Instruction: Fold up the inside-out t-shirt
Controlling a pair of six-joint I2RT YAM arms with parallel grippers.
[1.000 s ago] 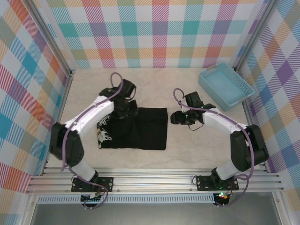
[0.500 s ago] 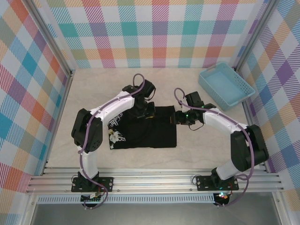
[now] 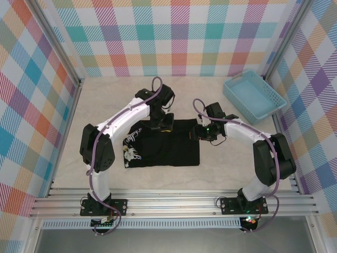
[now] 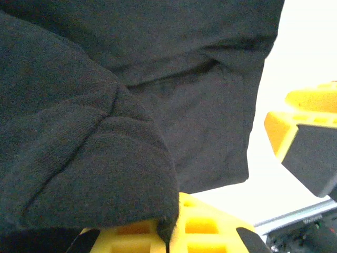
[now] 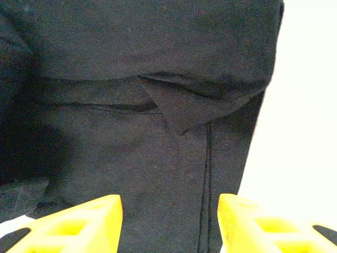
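On the table (image 3: 105,100), black t-shirt (image 3: 171,150), pale print (image 3: 131,153) illegible; left tool (image 3: 160,125) clamped on its edge; right tool (image 3: 198,133) standing apart

Left arm (image 3: 124,117): base at lower left of top view, elbow bent at left, forearm reaching up-right to frame centre. Left gripper (image 3: 160,125): pointing down, jaws closed, pinching fold of inside-out t-shirt (image 3: 174,150). Right arm (image 3: 247,134): base at lower right, elbow at right, forearm stretched left toward centre. Right gripper (image 3: 199,132): low, jaws parted, yellow fingers (image 5: 79,224) standing apart.
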